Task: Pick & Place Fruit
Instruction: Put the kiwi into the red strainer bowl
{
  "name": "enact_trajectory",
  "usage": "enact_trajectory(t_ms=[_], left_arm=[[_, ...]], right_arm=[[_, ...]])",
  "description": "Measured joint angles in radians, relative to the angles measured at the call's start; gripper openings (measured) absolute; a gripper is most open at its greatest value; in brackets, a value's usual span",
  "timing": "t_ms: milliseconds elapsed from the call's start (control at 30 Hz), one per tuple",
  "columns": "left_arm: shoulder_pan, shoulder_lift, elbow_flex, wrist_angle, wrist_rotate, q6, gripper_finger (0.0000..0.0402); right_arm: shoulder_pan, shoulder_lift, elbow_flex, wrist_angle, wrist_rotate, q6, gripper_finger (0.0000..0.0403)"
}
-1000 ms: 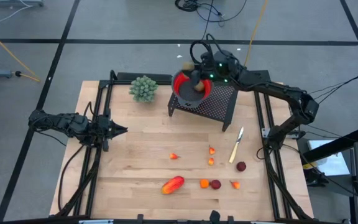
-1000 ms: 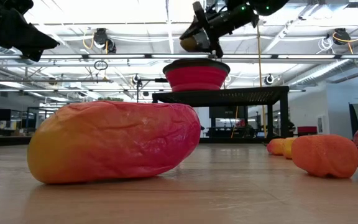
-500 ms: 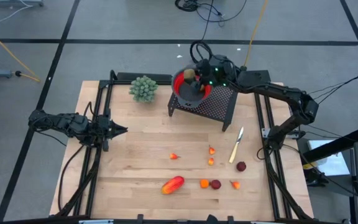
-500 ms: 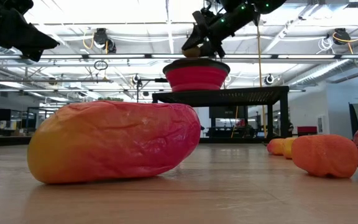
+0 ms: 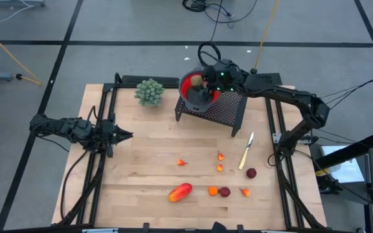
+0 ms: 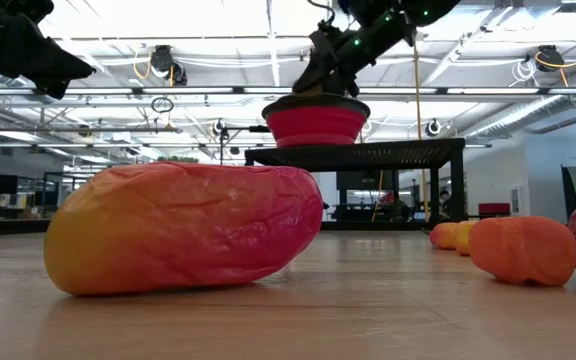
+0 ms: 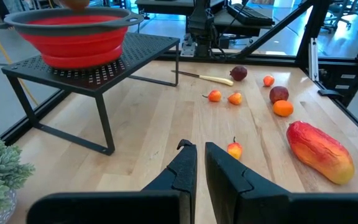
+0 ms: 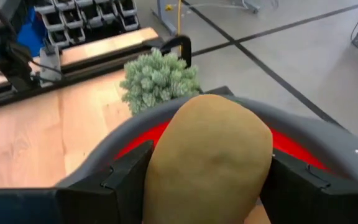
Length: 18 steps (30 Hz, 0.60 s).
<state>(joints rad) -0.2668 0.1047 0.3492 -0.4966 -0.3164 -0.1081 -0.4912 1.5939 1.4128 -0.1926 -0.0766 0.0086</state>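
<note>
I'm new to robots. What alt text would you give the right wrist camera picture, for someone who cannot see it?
The right gripper holds an olive-brown oval fruit just over a red bowl with a grey rim. Beyond the bowl are a green bushy plant ball and the wooden table.

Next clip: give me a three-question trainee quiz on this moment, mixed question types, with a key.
1. True or false: the right gripper holds an olive-brown oval fruit over the red collapsible bowl.
2. The bowl sits on: A) bare wooden table B) black perforated metal stand C) floor.
3. Which object lies beside the small dark-red fruit at the table's right edge?

Key: 1 true. 2 B. 3 The cream-handled knife.
</note>
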Motion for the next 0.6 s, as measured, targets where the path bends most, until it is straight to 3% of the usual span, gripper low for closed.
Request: enact_trajectory(t_ms=[600], left_arm=[[0.0, 0.0, 0.0, 0.0, 0.0, 0.025, 0.0031]], right_arm=[[-0.027, 0.043, -0.002, 0.023, -0.002, -0.027, 0.0247]])
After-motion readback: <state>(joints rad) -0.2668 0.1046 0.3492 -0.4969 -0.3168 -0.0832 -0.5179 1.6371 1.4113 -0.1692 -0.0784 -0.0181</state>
